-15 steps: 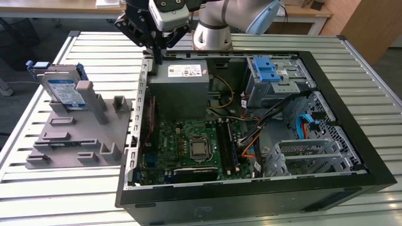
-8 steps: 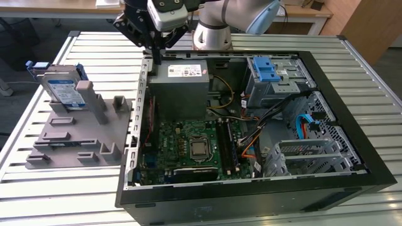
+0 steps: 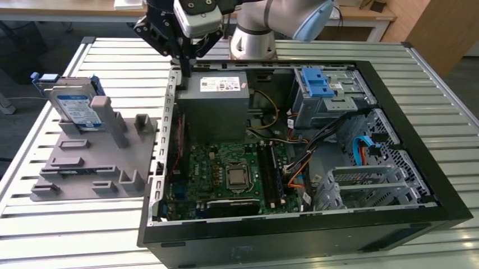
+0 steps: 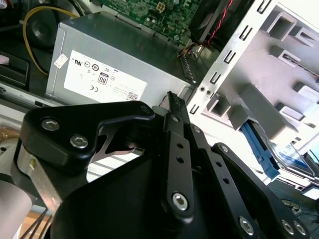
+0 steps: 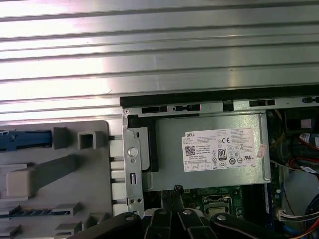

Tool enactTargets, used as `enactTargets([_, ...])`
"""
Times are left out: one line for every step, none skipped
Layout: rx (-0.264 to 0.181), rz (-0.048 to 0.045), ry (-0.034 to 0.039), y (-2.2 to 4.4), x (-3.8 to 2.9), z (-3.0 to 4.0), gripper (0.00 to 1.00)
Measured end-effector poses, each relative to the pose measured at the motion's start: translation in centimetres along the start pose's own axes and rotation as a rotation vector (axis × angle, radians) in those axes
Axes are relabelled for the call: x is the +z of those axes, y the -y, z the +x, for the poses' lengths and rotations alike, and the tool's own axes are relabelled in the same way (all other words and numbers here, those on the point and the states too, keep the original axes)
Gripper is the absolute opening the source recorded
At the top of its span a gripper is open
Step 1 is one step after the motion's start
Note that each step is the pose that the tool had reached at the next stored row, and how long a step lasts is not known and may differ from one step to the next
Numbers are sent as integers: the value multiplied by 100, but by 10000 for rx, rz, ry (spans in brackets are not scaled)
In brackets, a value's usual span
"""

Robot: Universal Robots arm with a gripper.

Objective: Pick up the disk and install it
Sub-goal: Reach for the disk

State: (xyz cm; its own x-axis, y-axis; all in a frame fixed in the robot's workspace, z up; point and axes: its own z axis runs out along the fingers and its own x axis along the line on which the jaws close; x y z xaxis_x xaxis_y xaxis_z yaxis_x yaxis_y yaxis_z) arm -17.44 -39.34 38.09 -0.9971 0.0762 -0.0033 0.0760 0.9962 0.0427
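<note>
The disk (image 3: 76, 106), silver-grey with a white-and-blue label and a blue bracket, stands upright in a grey holder (image 3: 82, 165) at the exterior view's left. Its blue bracket edge (image 4: 260, 145) shows in the second wrist view and again (image 5: 25, 140) in the first wrist view. My gripper (image 3: 183, 68) hangs over the back left corner of the open computer case, well to the right of the disk. Its black fingers are shut together with nothing between them, tips (image 4: 172, 95) pointing at the case edge beside the power-supply box; the tips (image 5: 175, 188) also show in the first wrist view.
The open black computer case (image 3: 419, 213) holds a grey power-supply box (image 3: 213, 106), a green motherboard (image 3: 224, 174), cables and a silver perforated cage with a blue latch (image 3: 318, 84). The holder has several upright posts. All of it rests on a slatted metal table (image 3: 97, 50).
</note>
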Motion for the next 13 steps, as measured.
enactTargets([0,0,0,0,1,3,11])
enactTargets([0,0,0,0,2,5,11])
enactTargets([0,0,-1,1,3,8,11])
enactTargets([1,0,-2,1,3,10,11])
enactTargets([0,0,-3,1,4,12,11])
enactTargets([0,0,-4,1,5,15,11])
enactTargets([0,0,-5,2,6,17,11])
enactTargets([1,0,-6,2,7,21,11])
enactTargets([1,0,-9,2,8,23,11])
enactTargets([0,2,-12,2,8,25,11])
enactTargets([1,2,-16,3,9,27,11])
enactTargets([1,2,-20,3,10,29,11])
enactTargets([2,2,-23,3,11,32,11])
